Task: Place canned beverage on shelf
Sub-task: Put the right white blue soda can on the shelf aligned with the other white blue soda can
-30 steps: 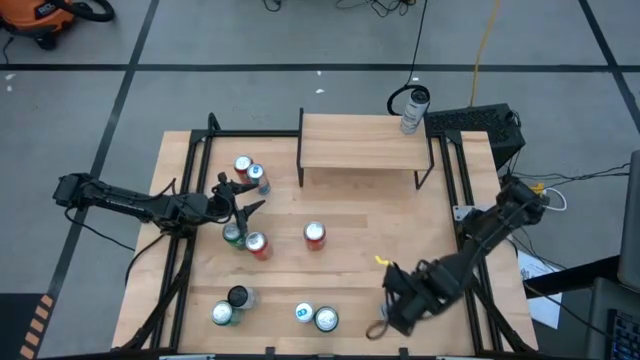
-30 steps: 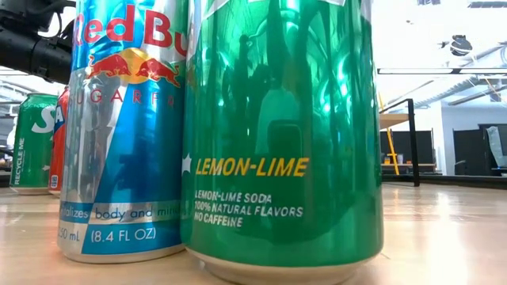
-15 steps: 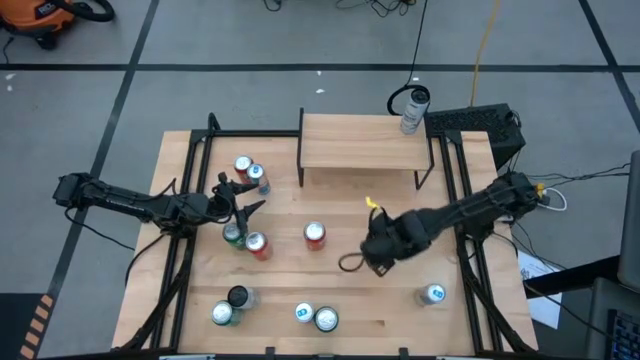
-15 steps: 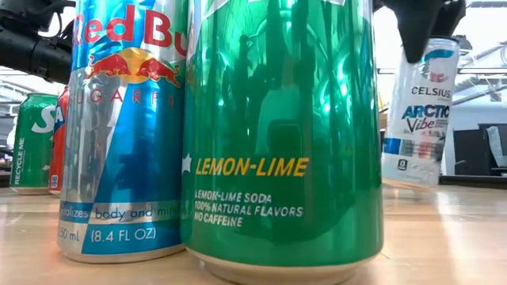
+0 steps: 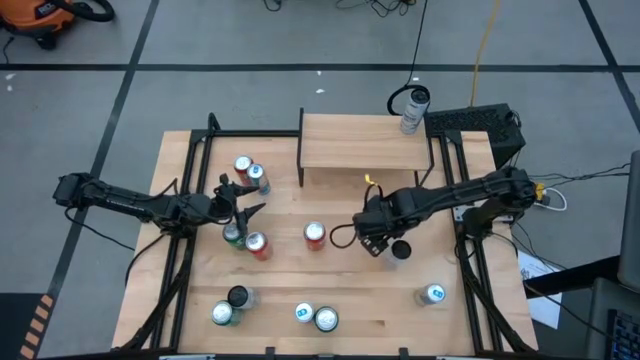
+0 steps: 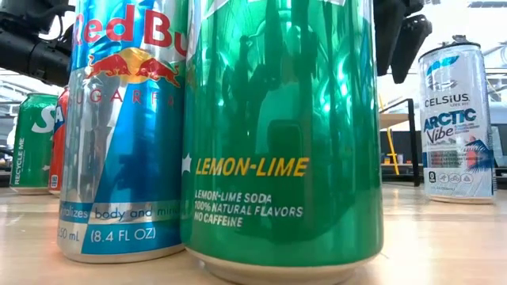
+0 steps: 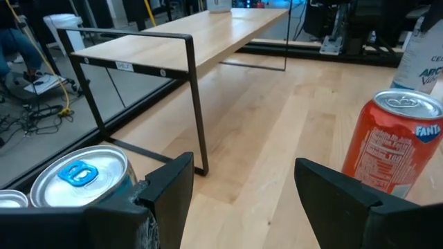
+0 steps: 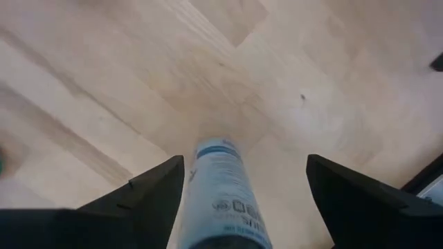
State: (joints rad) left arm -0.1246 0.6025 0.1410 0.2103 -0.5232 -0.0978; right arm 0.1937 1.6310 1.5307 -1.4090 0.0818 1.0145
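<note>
A white-and-blue Celsius can (image 6: 459, 119) stands upright on its base on the tabletop, right of the middle; from above only its dark top (image 5: 400, 248) shows. My right gripper (image 8: 246, 200) points down over it, open, one finger on each side of the can (image 8: 225, 187). The shelf (image 5: 360, 140) stands at the table's far side, with a white can (image 5: 413, 110) at its far right corner. My left gripper (image 5: 245, 200) waits level at the table's left, open and holding nothing, between a blue-tabbed can (image 7: 79, 180) and an orange Fanta can (image 7: 394, 145). My right gripper stands astride the Celsius can from above, fingers pointing down. One finger (image 8: 156, 197) lies close against the can's side, and I cannot tell whether it touches. The other finger (image 8: 360, 200) stands clear of it. The can rests upright on the table.
A red can (image 5: 315, 234) stands mid-table. Several cans (image 5: 257, 245) cluster by my left gripper. More cans line the near edge (image 5: 326, 319), and a blue-topped one (image 5: 432, 294) stands near right. A green lemon-lime can (image 6: 277, 142) and a Red Bull can (image 6: 127, 127) fill the low view.
My right gripper has swung from the table's near right corner toward the middle and the far edge, rolling as it went. Half a second ago the Celsius can hung tilted and lifted under it. Now the can stands upright on the table.
</note>
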